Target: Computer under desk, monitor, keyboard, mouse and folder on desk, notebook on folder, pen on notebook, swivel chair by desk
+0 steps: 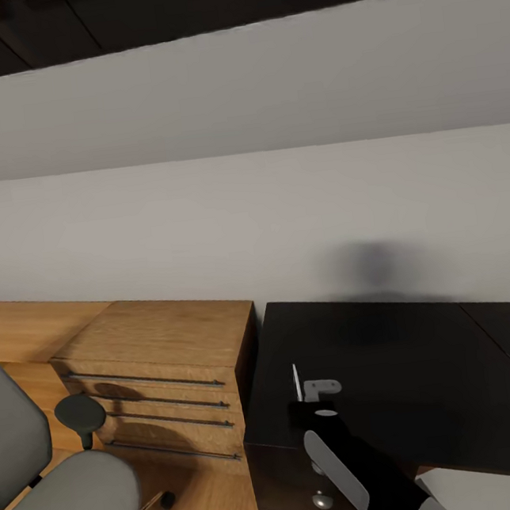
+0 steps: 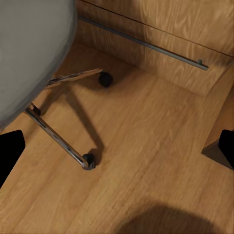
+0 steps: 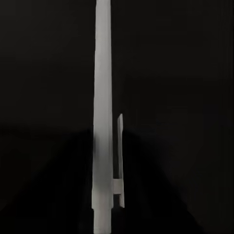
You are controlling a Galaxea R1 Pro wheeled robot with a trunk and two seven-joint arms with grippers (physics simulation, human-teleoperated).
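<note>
Black desk (image 1: 396, 365) at right, flush beside the wooden drawer chest (image 1: 162, 346). Grey swivel chair (image 1: 70, 501) at left on the wooden floor, well apart from the desk. Left gripper (image 2: 117, 151) spread wide and empty above the chair's chrome base. Right gripper (image 1: 311, 398) over the desk's near left corner, judged pinched on the white pen (image 3: 102, 122), held upright; pads themselves hidden. For a sound placement: tilt flat, lower to contact on the notebook, then release, lest the pen roll.
</note>
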